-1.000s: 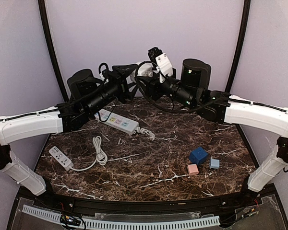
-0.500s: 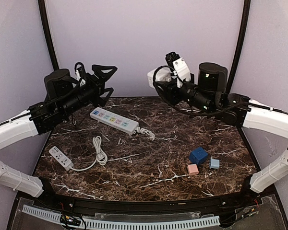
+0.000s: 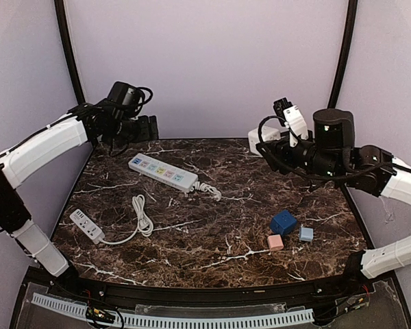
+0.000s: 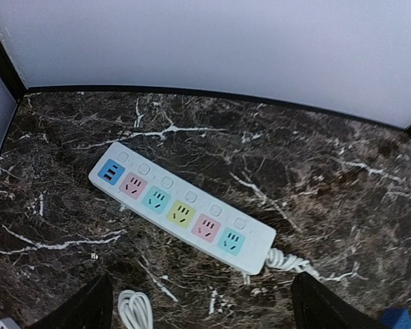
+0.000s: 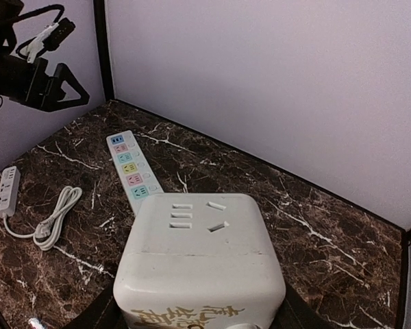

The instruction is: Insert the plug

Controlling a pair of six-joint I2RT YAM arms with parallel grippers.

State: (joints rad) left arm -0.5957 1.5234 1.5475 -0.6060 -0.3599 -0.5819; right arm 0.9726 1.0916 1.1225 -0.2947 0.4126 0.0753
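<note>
Holding the white cube adapter [image 5: 198, 264] up over the right rear of the table [image 3: 246, 233], the right gripper [image 3: 272, 144] has it clamped by two opposite side faces, well above the marble. I take this cube for the piece to be plugged in, though its prongs are not visible in any view. It looks like rigid moulded plastic, light, with smooth glossy sides, so I expect it to slide in the fingers if pushed off-axis. The flat sides are the right place to grip, leaving the slotted face and the face opposite it free.

The left gripper [image 3: 147, 128] hangs spread wide with nothing in it, looking down on the long power strip [image 4: 181, 212] with its coloured sockets. That strip lies flat on the marble toward the left rear, with a small white strip [image 3: 86, 225] and its coiled cord [image 3: 142, 218] nearer the front left.

A second ago the two arms met at the rear centre, grippers close together at the cube — now they have swung well apart and the left jaws have opened. Both strips lie where they were.
</note>
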